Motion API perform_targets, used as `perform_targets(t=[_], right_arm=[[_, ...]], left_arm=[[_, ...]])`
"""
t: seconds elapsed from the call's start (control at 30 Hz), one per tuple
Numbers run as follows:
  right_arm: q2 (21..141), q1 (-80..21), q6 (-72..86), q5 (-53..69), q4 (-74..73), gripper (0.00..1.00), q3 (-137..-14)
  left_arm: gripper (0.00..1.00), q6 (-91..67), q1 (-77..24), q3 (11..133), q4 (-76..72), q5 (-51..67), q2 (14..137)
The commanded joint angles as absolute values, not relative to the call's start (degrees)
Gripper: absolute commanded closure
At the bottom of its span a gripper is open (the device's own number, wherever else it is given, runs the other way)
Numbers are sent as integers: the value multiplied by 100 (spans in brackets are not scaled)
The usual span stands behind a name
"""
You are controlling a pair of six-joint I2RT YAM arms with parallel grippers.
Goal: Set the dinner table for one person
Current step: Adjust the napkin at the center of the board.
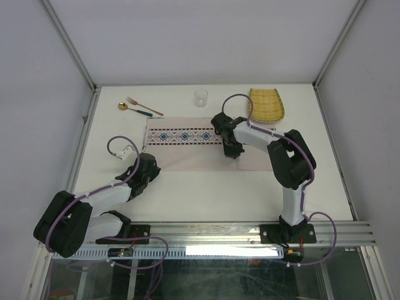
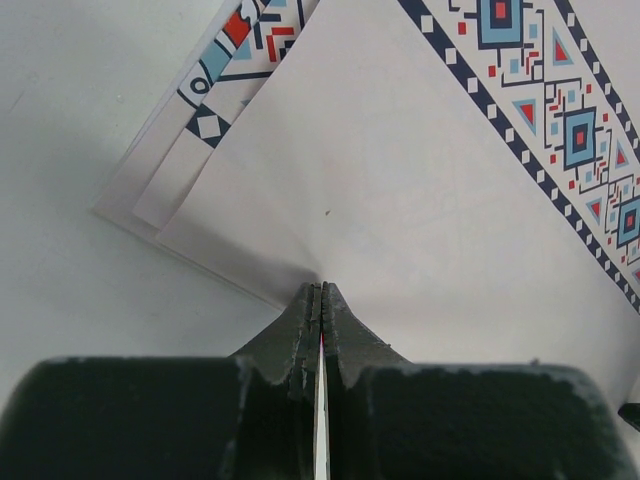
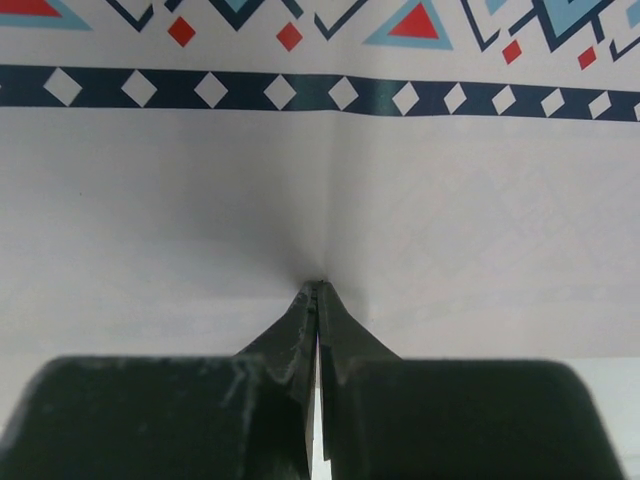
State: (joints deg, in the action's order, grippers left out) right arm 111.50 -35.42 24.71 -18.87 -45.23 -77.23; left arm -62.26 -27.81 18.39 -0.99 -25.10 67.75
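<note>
Near edge: ribbed metal rail [image 1: 219, 234] with both arm bases bolted on it. Beyond it lies the dinner table [image 1: 206, 187], a wide flat matte white rectangular top that carries everything else.

Left gripper [image 1: 145, 174]: low over the near-left corner of the long pale cloth placemat [image 1: 187, 156], which has a blue-red patterned band. In the left wrist view its dark fingers [image 2: 295, 335] are pressed together with a thin sliver of cloth between them. The cloth puckers at the tip. The corner shows several stacked layers, as if folded.

Right gripper [image 1: 231, 152]: farther in, over the right part of the placemat. Its fingers [image 3: 290, 335] are closed the same way, nipping the plain cloth just short of the patterned band, with a crease running up from the tip.

Far side, left to right:
- A gold-bowled spoon [image 1: 133, 110] and a copper-coloured fork [image 1: 142, 106], side by side and off the placemat.
- A small clear glass [image 1: 200, 97], upright.
- A yellow ribbed tray-like plate [image 1: 267, 104].
</note>
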Motion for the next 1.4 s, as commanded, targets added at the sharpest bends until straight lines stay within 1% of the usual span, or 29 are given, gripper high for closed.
perform_targets(t=[0.0, 0.17, 0.3, 0.43, 0.53, 0.77, 1.0, 1.17, 1.27, 1.37], right_arm=[[11536, -3339, 2377, -2008, -4215, 100, -7804], [11035, -3345, 2443, -1940, -4331, 100, -7838], [10534, -3354, 2443, -2018, -4601, 100, -8088], [10028, -3351, 2414, -2161, -4705, 100, -8258], [9858, -3346, 2330, -2343, -4732, 100, -8264], [10092, -3132, 2317, -2896, -5093, 100, -8293], [10392, -2611, 2285, -2724, -4826, 100, -8378], [10805, -2471, 2184, -2549, -4806, 100, -8857], [10963, -2471, 2111, -2225, -4549, 100, -9050], [11151, -2472, 2120, -2027, -4659, 100, -9344]], left_arm=[[100, -6193, -2838, 1699, 591, -2531, 6815], [100, -6002, -2997, 2117, 818, -2640, 6469], [100, -5567, -3032, 2753, 1009, -2858, 6224], [100, -5175, -3032, 3433, 1034, -2984, 6460], [100, -4950, -3032, 3764, 877, -2952, 6827], [99, -4752, -3032, 3938, -258, -2572, 7686], [100, -4364, -3030, 4440, -695, -2609, 8665], [100, -3994, -3032, 4997, -731, -3175, 9067], [100, -3778, -3019, 5246, -896, -3553, 9312], [100, -3498, -3003, 5648, -1035, -3853, 9676]])
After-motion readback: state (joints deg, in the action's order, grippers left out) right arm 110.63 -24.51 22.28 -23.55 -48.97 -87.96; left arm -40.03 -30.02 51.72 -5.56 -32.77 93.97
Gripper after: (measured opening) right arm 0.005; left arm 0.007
